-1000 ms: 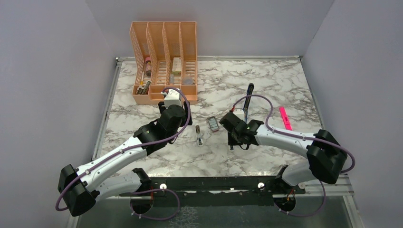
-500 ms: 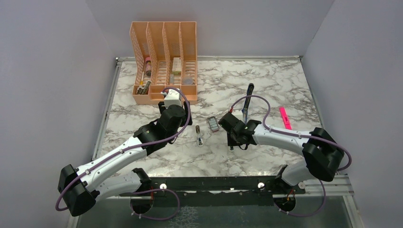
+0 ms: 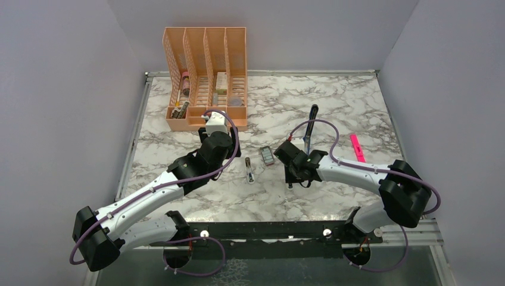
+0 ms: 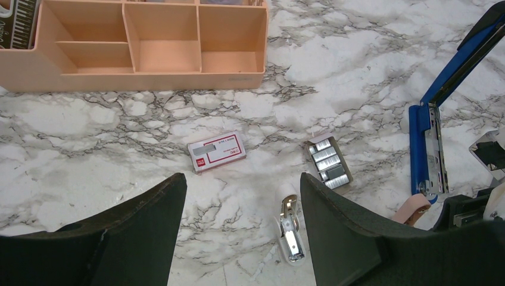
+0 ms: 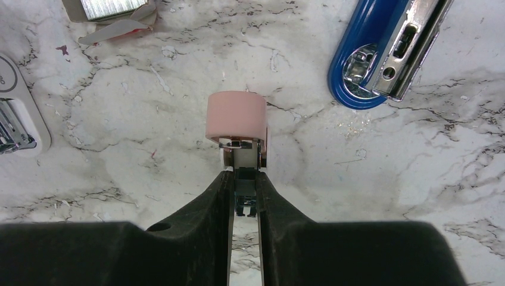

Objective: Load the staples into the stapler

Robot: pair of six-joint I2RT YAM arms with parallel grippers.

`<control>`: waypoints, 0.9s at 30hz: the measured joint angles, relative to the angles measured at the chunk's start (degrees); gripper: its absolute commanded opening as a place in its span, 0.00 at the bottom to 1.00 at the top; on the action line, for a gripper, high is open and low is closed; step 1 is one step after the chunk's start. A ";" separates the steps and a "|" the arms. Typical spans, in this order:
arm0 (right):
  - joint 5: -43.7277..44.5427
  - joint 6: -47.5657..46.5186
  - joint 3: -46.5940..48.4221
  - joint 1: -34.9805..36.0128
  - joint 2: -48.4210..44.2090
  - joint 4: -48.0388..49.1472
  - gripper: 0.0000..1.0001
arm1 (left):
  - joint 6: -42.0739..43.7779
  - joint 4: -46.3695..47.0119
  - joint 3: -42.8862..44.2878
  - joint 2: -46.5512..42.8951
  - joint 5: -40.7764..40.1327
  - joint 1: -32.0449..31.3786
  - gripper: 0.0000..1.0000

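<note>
The blue stapler (image 3: 309,128) stands swung open on the marble, right of centre; its blue front end and metal channel (image 5: 381,53) lie up and to the right of my right gripper. The staples' open tray (image 4: 329,162) holds silver strips, and its reddish, pale-labelled sleeve (image 4: 216,152) lies to its left. My right gripper (image 5: 244,173) is shut on a staple remover. The remover's handle is pink. My left gripper (image 4: 241,185) hangs wide open above the table, with nothing between its fingers.
A small white staple remover (image 4: 290,229) lies just below the left fingers, near the tray (image 3: 267,155). An orange desk organizer (image 3: 205,71) stands at the back left. A pink highlighter (image 3: 357,148) lies at the right.
The right arm's elbow has shifted slightly to the left. Both grippers and the loose objects stay where they were.
</note>
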 measured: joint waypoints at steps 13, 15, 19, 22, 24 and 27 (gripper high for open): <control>-1.31 -0.46 0.00 -0.02 0.00 -0.02 0.28 | 0.00 0.00 0.00 0.00 0.00 0.00 0.71; -1.31 -0.46 0.00 -0.02 0.00 -0.04 0.30 | 0.00 0.00 0.00 0.00 0.00 0.00 0.71; -1.40 -0.57 0.02 -0.02 0.00 -0.28 0.34 | 0.00 0.00 0.00 0.00 0.00 0.15 0.71; -1.36 -0.70 0.15 0.00 0.09 -0.81 0.37 | 0.00 0.00 0.00 0.00 0.00 0.20 0.71; -1.33 -0.76 0.57 0.00 0.09 -1.22 0.37 | 0.00 0.00 0.00 0.00 0.00 0.20 0.71; -0.85 -0.70 1.44 0.00 0.04 -1.77 0.37 | 0.00 0.00 0.00 0.00 0.00 0.20 0.71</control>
